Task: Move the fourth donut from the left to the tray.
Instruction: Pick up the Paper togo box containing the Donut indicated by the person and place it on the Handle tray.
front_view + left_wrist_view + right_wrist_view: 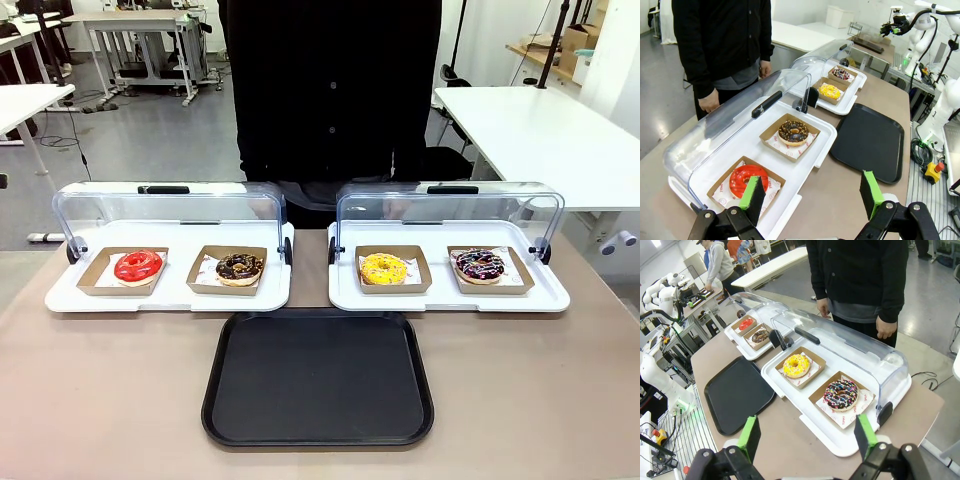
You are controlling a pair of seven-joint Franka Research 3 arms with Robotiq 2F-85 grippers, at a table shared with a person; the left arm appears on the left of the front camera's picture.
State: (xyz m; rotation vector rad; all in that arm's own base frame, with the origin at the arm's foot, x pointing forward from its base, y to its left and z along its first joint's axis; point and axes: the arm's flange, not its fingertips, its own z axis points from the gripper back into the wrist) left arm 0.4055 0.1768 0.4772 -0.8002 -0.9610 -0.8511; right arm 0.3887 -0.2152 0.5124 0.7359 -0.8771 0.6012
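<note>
The fourth donut (480, 265) lies flat, hole upward. The tray (318, 380) runs lengthwise left-right on the surface (100, 400). The left gripper (811, 195) and right gripper (807, 437) are released and empty.

Fourth donut (480, 265): dark glaze, pink-white streaks, flat in cardboard holder (521, 284), display tray's (445, 299) right end.
Tray (318, 378): black, flat, middle of table's (100, 390) near edge.

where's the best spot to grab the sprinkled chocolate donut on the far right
Probably from above and the near side, since the clear lid stands open behind it. Pinch the raised side walls of the cardboard holder under the donut, which spares the soft glaze.
</note>
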